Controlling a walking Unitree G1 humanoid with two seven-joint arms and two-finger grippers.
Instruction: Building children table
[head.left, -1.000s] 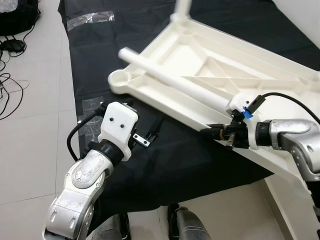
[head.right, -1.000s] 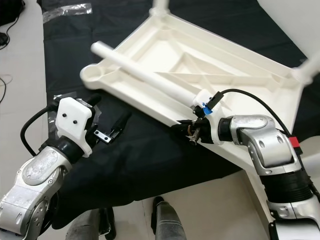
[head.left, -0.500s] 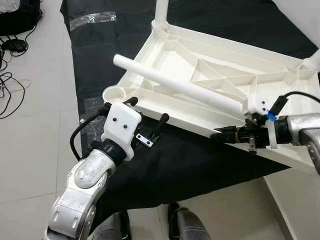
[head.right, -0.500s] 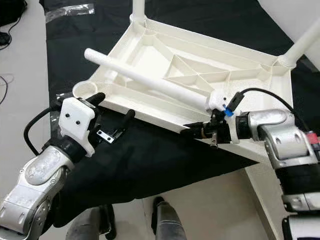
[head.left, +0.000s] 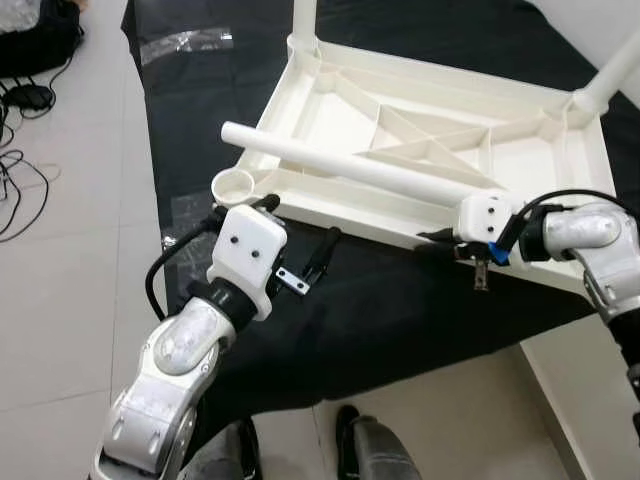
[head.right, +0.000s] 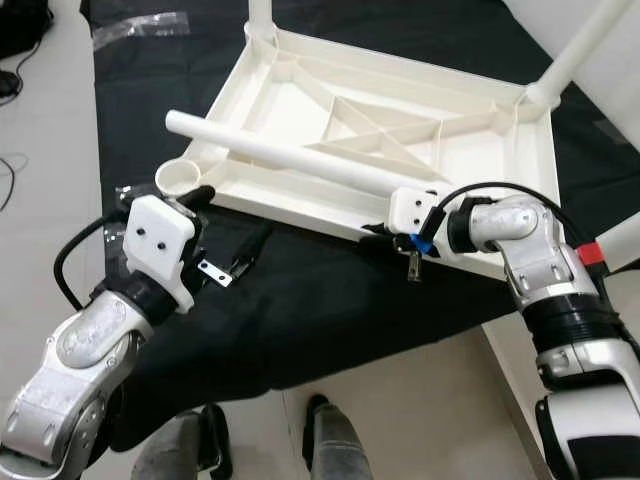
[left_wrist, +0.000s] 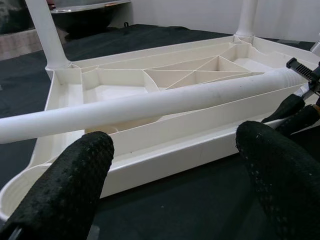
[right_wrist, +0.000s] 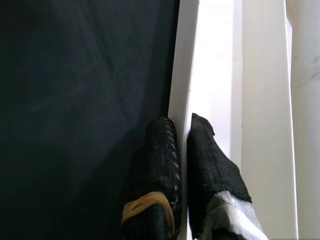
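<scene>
I lose two fitted legs (head.left: 305, 20) of the upturned table (head.left: 540, 180) off the frame at twelve and two o'clock. My right gripper (head.left: 432, 238) sits partly behind its own white wrist housing (head.left: 485, 218), fingertips visible. The black bag (head.left: 38, 35) at ten o'clock is cropped.

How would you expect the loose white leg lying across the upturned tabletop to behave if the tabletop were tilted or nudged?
The loose white leg is a smooth round tube lying unfastened across the ribs of the upturned tabletop, so it would probably roll or slide. It looks like rigid plastic, likely stiff and fairly light. The right gripper pinches the tabletop's edge, so any tilt could shift it.
</scene>
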